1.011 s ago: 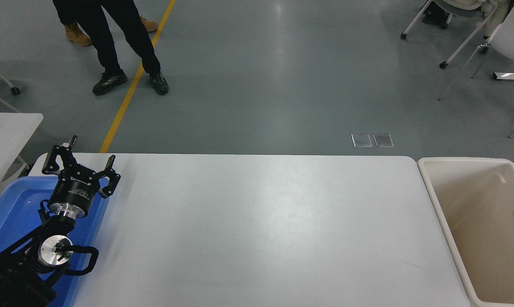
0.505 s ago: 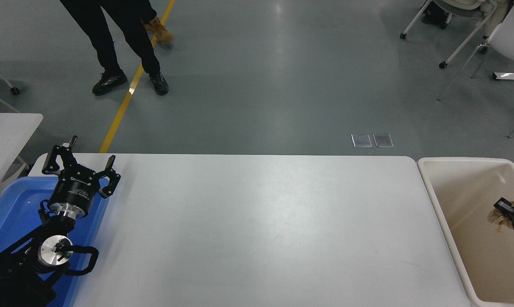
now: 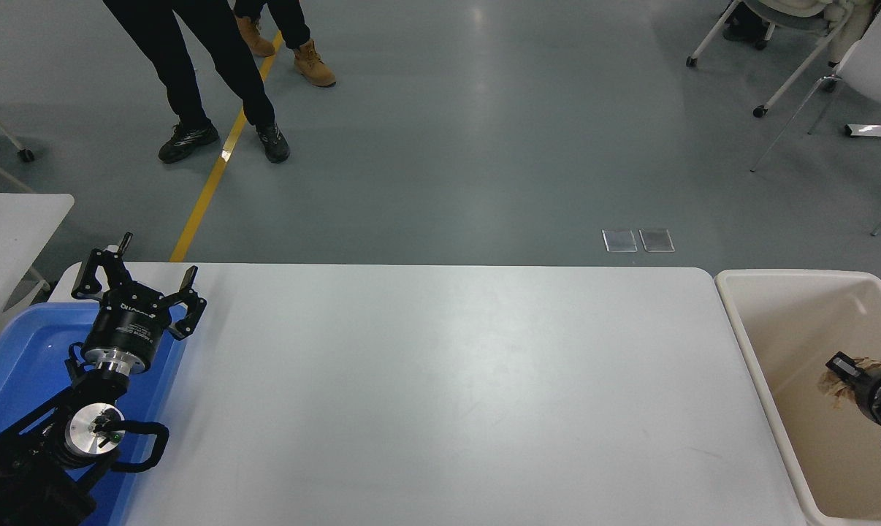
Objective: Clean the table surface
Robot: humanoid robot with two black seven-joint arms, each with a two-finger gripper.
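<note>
Tabletop (image 3: 440, 380): large, plain white, with rounded corners; it spans the middle of the view from the blue tray at the left to the beige bin at the right.
Left gripper (image 3: 135, 286): parked at the lower left over the far end of the blue tray (image 3: 17, 358), fingers spread wide apart, nothing between them.
Right gripper (image 3: 842, 374): comes in from the right edge, inside the outline of the beige bin (image 3: 776, 307); it is closed on a crumpled tan wad (image 3: 833, 387), apparently paper, which sticks out around the fingertips.
Beige bin: stands just beside the tabletop's right end, open at the top, pale inner walls in view.
Smaller white table (image 3: 9, 226): partly seen at the left edge, beyond the tray.
People: two pairs of legs on the grey floor at the top left, one in black shoes (image 3: 187, 140), one in tan boots (image 3: 313, 64), near a yellow floor line (image 3: 214, 175).
Chairs (image 3: 798, 66): white, on castors, at the top right.
</note>
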